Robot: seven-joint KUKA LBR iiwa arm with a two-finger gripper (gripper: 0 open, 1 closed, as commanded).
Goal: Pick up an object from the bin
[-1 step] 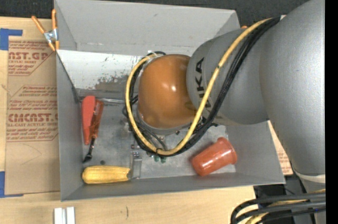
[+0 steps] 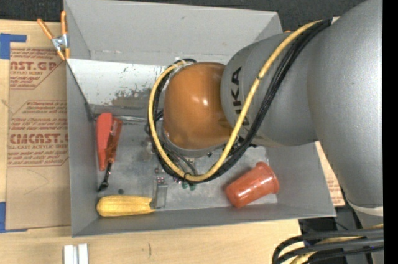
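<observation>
Camera view: you're looking down into the bin (image 2: 186, 26), with the arm (image 2: 311, 88) in from the right and bent low over the middle of it.
Cover: the orange cover (image 2: 193, 104) on the wrist sits right over the gripper (image 2: 179, 175), with cables (image 2: 155, 132) looped round it.
Jaws: you cannot tell whether they stand wide or narrow, because the cover hides them.
Floor: the floor (image 2: 134, 163) is scuffed grey metal wherever it shows round the cover.
Yellow tool: the yellow-handled tool (image 2: 124, 205) lies flat, near the jaws on their lower-left side in this view, along the bin's near wall.
Cup: the red-orange cup (image 2: 252, 185) lies on its side, near the jaws on their lower-right side and just under the arm.
Tool: the red-handled tool (image 2: 104, 139) lies left of the jaws, farther out than the yellow-handled tool, close to the left wall. Its dark tip points down toward the yellow-handled tool but stays apart from it.
Task thing: this view doesn't settle which one it is. The yellow-handled tool and the cup lie nearest the jaws, one on either side.
</observation>
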